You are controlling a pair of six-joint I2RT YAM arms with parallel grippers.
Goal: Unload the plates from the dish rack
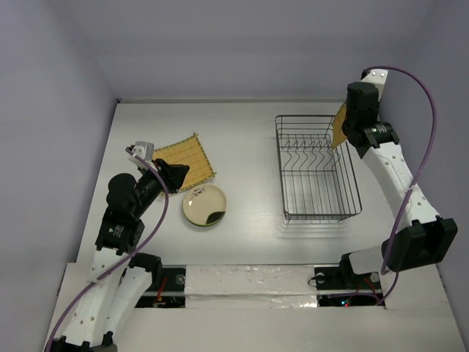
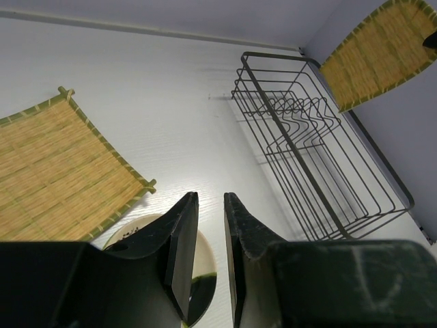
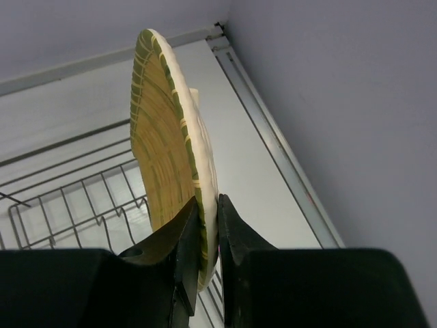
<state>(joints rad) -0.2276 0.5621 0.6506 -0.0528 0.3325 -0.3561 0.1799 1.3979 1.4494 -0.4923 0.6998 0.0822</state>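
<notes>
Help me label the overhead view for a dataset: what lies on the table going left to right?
Square yellow plate → round cream plate with a dark patch → dish rack. The second yellow plate, held by the right gripper, overlaps the rack's right side, so I leave it out.

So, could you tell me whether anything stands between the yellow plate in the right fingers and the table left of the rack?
Only the dish rack itself: the yellow plate hangs over its far right corner, so the prongs and left wall lie under that path.
</notes>
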